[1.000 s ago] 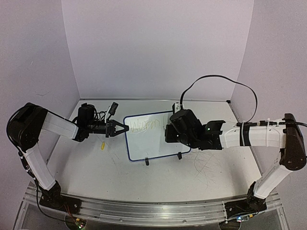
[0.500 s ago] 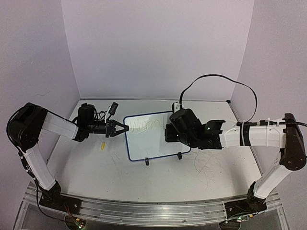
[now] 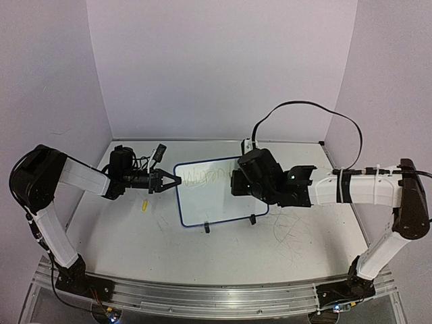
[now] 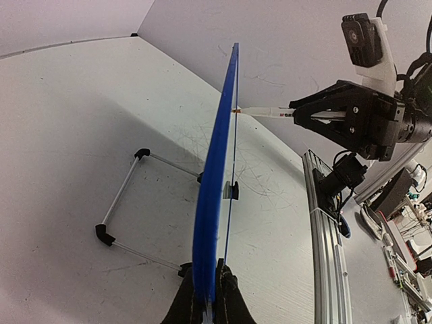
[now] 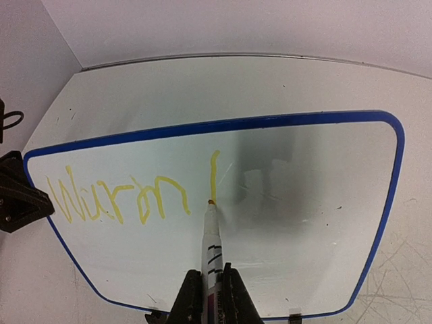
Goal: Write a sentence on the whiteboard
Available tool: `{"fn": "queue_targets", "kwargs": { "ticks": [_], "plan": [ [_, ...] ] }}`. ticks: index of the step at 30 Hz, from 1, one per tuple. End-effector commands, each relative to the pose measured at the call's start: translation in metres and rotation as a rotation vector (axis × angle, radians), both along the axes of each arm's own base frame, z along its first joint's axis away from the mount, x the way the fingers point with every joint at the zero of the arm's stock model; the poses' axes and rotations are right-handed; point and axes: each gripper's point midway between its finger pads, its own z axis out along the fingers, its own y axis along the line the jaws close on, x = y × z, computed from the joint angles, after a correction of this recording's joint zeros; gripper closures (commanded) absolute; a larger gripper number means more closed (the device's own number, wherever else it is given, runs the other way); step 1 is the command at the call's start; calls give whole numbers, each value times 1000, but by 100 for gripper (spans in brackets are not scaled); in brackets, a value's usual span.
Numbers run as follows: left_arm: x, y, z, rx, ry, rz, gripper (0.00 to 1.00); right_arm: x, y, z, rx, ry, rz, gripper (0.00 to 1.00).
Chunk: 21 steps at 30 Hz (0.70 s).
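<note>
The whiteboard (image 3: 219, 202) stands tilted on its feet at the table's middle, blue-framed. My left gripper (image 3: 177, 181) is shut on its left edge; in the left wrist view the fingers (image 4: 214, 270) pinch the blue frame (image 4: 217, 175) edge-on. The sentence (image 5: 121, 199) reads as one yellow word along the board's top left, with a fresh vertical stroke (image 5: 214, 175) to its right. My right gripper (image 5: 211, 273) is shut on a white marker (image 5: 211, 236). The marker's tip touches the board (image 5: 310, 223) at the foot of that stroke. From above, the right gripper (image 3: 236, 183) covers the board's upper right.
A small yellow cap (image 3: 144, 206) lies on the table left of the board. Grey scribbles (image 3: 290, 233) mark the tabletop at the right. The board's wire stand (image 4: 121, 196) juts out behind it. Walls close the back and both sides.
The right gripper with the marker has shifted slightly toward the board's top and left. The left gripper and the board have not moved.
</note>
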Motion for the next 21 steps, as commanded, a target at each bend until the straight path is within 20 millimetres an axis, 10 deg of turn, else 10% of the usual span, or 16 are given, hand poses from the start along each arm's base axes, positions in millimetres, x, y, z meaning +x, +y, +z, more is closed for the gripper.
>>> {"fn": "queue_targets", "kwargs": {
  "ticks": [1,21],
  "plan": [
    [13,5,-14,61,-12,60,100,18,-6,23,20,-63,-62,100],
    [14,4,-13,59,-13,59,100,20,-22,30,27,-83,-109,100]
  ]
}}
